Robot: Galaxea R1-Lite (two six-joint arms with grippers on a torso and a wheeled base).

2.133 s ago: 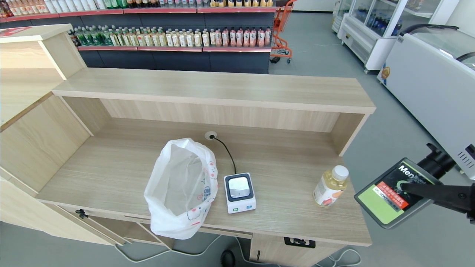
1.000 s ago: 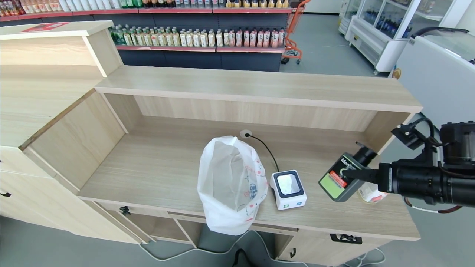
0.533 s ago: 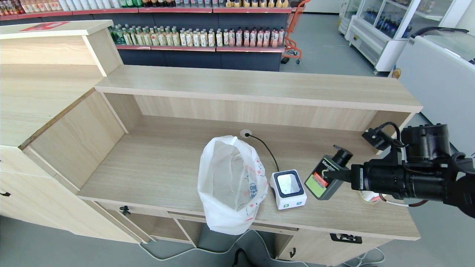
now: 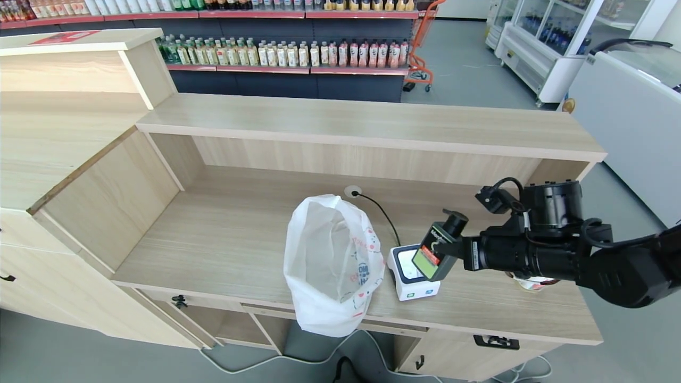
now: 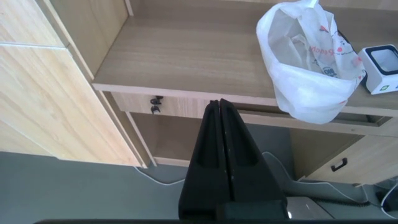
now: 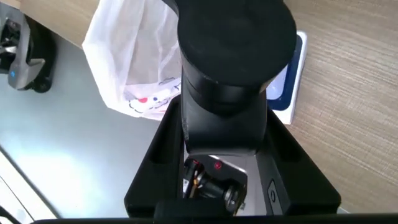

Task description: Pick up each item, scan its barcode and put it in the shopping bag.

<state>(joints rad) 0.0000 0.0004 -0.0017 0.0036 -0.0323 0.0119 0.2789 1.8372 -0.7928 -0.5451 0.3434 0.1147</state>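
My right gripper (image 4: 446,248) is shut on a dark bottle (image 4: 437,254) with a black cap and a green and red label. It holds the bottle tilted just above the white barcode scanner (image 4: 409,279), label side up. In the right wrist view the bottle (image 6: 231,81) stands between the fingers (image 6: 154,163), over the scanner (image 6: 291,84). The white shopping bag (image 4: 332,260) stands open left of the scanner. A pale juice bottle (image 4: 530,283) sits on the counter, mostly hidden behind the right arm. My left gripper (image 5: 221,106) is shut and empty, high before the counter.
The wooden counter (image 4: 234,239) has a raised back ledge (image 4: 367,125) and side walls. The scanner's black cable (image 4: 380,213) runs to a hole at the back. A drawer handle (image 5: 155,102) is below the left gripper. Store shelves and freezers stand beyond.
The right arm has carried the dark bottle leftward from the counter's right end to just over the scanner. The head camera shifted before the last second.
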